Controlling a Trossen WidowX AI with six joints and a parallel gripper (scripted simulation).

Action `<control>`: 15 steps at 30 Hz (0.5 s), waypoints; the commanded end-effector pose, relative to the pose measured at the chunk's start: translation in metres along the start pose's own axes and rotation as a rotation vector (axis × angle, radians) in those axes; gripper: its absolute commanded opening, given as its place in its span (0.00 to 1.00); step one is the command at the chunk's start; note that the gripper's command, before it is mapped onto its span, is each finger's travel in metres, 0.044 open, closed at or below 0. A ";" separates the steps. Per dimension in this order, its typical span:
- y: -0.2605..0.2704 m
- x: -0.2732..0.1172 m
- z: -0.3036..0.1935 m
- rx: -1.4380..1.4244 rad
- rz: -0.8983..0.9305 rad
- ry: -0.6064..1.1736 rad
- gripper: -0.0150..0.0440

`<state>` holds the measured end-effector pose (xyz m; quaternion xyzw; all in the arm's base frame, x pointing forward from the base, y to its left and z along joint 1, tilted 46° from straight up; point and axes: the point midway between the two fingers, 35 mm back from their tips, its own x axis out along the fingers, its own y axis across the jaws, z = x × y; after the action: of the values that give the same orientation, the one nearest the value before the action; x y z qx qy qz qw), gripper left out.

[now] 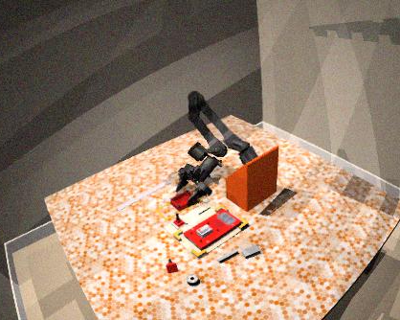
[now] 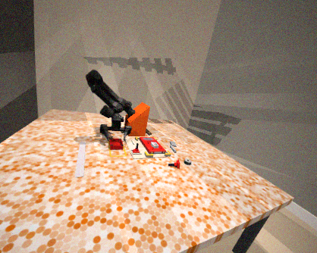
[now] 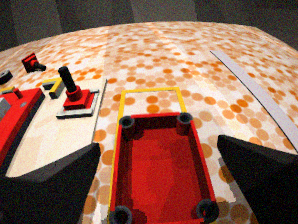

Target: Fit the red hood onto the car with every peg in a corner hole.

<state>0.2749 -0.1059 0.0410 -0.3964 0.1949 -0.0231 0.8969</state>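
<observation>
The red hood (image 1: 180, 201) (image 2: 115, 144) (image 3: 160, 175) lies on the table beside the jig, its hollow side and ringed corner bosses facing up in the wrist view. My gripper (image 1: 185, 194) (image 2: 118, 139) (image 3: 160, 145) is open and empty, low over the hood, one finger on either side of it with gaps between. The red chassis (image 1: 225, 235) (image 3: 14, 131) sits in the cream jig (image 1: 193, 220) (image 3: 60, 135) with yellow corner brackets. The grey engine block (image 1: 204, 230) (image 2: 155, 145) is on its deck. The pegs are too small to make out fully.
A tall orange block (image 1: 260, 182) (image 2: 139, 121) stands beside the arm. A black post on a red base (image 1: 179, 221) (image 3: 77, 97) stands on the jig plate near the hood. A pale strip (image 1: 143, 196) (image 2: 80, 159) and a red part (image 1: 171, 267) (image 2: 177, 164) lie on the table.
</observation>
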 end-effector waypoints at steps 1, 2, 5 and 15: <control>0.000 0.001 0.000 -0.005 0.000 -0.005 1.00; 0.000 0.001 0.000 -0.006 0.000 -0.005 1.00; 0.000 0.002 -0.002 -0.006 0.001 -0.005 1.00; 0.000 0.004 -0.006 -0.006 0.001 -0.005 1.00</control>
<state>0.2753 -0.1099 0.0366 -0.3963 0.1951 -0.0227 0.8969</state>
